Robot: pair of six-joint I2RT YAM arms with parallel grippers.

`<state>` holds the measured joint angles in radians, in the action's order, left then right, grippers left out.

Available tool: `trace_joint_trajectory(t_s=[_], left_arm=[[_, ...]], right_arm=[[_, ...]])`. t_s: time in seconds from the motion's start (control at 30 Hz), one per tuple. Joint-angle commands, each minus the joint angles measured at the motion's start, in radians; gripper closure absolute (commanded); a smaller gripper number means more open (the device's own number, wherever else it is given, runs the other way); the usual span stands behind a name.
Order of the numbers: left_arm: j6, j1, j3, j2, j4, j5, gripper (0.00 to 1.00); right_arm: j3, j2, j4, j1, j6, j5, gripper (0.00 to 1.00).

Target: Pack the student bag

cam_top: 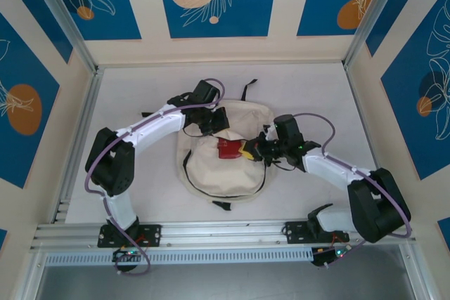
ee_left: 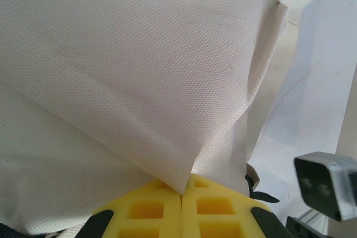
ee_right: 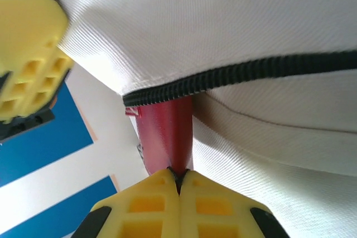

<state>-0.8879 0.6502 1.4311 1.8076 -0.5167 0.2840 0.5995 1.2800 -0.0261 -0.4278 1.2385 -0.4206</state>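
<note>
The left fingers (ee_left: 180, 200) are clenched on a fold of cream fabric of the student bag (cam_top: 218, 173), and the fold stands up as a ridge. The right fingers (ee_right: 179, 185) are clenched on a flat red item (ee_right: 167, 132). Its far end sits under the bag's black zipper edge (ee_right: 240, 71). The bag lies at the centre of the bench (cam_top: 316, 103), between both arms.
</note>
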Motion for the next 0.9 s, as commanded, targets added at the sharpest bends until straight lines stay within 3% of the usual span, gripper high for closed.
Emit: trace_joint_trajectory(t_s=[0.0,0.47,0.53,0.67,0.77,0.87], left_arm=[[0.012,-0.002,0.005,-0.042,-0.027,0.03,0.95],[0.014,-0.012,0.028,-0.02,-0.045,0.04,0.94],[0.016,-0.012,0.026,-0.02,-0.044,0.04,0.94],[0.016,-0.012,0.025,-0.017,-0.043,0.039,0.94],[0.017,-0.013,0.026,-0.015,-0.042,0.04,0.94],[0.017,-0.013,0.027,-0.017,-0.043,0.04,0.94]], right_arm=[[-0.029,-0.043,-0.05,0.018,0.001,0.067,0.98],[0.037,0.086,-0.13,-0.024,-0.032,0.105,0.98],[0.042,0.08,-0.101,-0.025,-0.05,0.082,0.91],[0.053,0.076,0.002,-0.043,-0.093,0.065,0.6],[0.054,0.088,0.036,-0.058,-0.124,0.062,0.52],[0.059,0.113,0.04,-0.058,-0.132,0.043,0.51]])
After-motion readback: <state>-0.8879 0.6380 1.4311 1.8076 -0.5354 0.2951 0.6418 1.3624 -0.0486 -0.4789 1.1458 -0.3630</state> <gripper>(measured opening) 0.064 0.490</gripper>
